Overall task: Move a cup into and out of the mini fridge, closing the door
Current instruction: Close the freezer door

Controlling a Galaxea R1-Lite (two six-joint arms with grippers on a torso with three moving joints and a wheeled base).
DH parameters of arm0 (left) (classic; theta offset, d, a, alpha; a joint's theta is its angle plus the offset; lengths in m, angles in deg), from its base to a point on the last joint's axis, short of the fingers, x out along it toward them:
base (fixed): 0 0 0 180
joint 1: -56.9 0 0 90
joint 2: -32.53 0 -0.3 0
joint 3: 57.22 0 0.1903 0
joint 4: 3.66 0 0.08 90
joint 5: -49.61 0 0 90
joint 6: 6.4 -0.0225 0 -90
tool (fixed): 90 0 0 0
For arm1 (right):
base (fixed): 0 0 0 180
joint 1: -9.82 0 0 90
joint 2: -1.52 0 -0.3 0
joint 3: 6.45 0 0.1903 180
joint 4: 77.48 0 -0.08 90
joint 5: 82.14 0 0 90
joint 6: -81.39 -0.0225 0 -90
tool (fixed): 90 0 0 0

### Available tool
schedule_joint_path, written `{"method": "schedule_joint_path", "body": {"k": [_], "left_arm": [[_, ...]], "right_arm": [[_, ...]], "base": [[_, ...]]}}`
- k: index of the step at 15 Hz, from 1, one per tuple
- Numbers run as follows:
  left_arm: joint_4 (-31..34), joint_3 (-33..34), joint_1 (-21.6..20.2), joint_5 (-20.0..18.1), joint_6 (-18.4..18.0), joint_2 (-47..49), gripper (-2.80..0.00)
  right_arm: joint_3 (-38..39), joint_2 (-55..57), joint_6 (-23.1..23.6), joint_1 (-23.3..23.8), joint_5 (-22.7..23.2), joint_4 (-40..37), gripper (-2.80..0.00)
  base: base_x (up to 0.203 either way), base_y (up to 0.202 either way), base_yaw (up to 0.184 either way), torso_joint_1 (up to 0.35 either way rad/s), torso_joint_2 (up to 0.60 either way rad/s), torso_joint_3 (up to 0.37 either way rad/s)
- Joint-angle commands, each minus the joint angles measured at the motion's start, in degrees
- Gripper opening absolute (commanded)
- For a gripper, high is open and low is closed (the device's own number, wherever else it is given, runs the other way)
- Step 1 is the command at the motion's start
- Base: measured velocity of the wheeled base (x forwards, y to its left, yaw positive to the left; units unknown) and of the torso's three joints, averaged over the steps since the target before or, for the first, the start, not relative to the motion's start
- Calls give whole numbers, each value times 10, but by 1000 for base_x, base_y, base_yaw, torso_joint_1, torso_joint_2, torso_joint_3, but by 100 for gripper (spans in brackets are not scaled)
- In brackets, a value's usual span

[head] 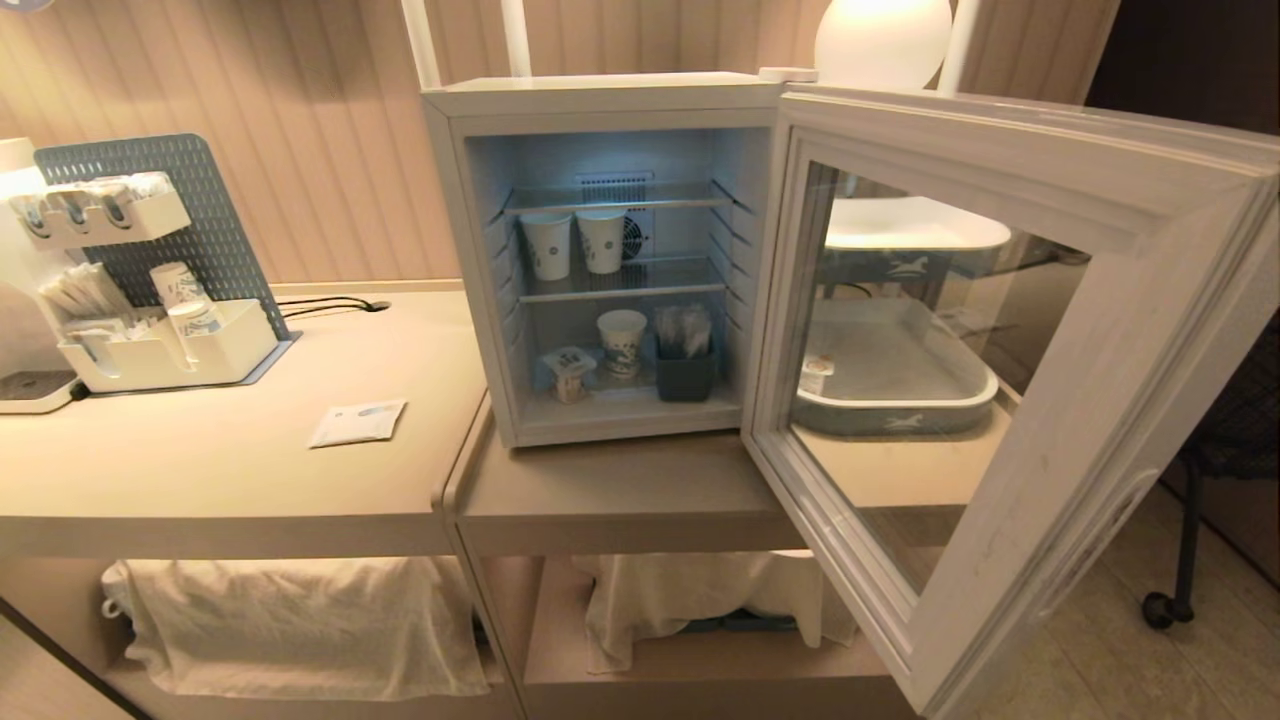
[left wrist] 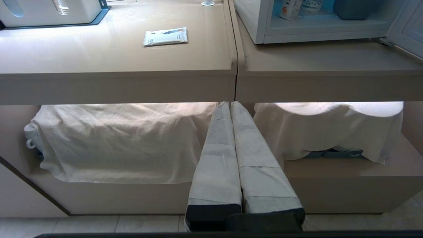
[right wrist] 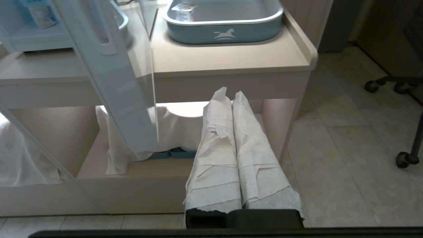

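The mini fridge (head: pixel 600 95) stands on the counter with its door (head: pixel 1100 350) swung wide to the right. A small white cup (head: pixel 570 375) with a sealed top sits on the fridge floor at the front left, also seen in the left wrist view (left wrist: pixel 290 8). A second such cup (right wrist: pixel 185 8) rests in the blue-grey tray (right wrist: pixel 224 31) behind the door glass. My left gripper (left wrist: pixel 230 104) and right gripper (right wrist: pixel 230 92), both wrapped in white paper, hang shut and empty low before the counter's under-shelf. Neither shows in the head view.
Paper cups (head: pixel 575 243) stand on the fridge's wire shelf, and a dark holder (head: pixel 685 375) sits on its floor. On the counter's left are an organiser (head: pixel 170 350) and a white packet (head: pixel 358 422). Cloths (head: pixel 300 620) drape the lower shelf. Chair castors (head: pixel 1160 610) stand at the right.
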State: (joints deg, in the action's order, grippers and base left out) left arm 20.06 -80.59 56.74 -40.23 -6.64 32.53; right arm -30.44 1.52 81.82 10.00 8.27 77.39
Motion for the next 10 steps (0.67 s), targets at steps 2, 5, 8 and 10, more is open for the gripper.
{"method": "schedule_joint_path", "body": {"k": [2,5,8,10], "left_arm": [[0,1,0,0,0,1,-280],[0,1,0,0,0,1,-280],[0,0,0,0,1,1,-280],[0,1,0,1,1,1,-280]], "right_arm": [[-1,1,0,0,0,-1,-280],[-11,27,2,0,3,-8,-280],[-134,198,-71,0,1,-11,-280],[-218,362,-113,0,1,-4,-280]], "base": [[0,0,0,0,0,0],[0,0,0,0,0,0],[0,0,0,0,0,0],[0,0,0,0,0,0]]}}
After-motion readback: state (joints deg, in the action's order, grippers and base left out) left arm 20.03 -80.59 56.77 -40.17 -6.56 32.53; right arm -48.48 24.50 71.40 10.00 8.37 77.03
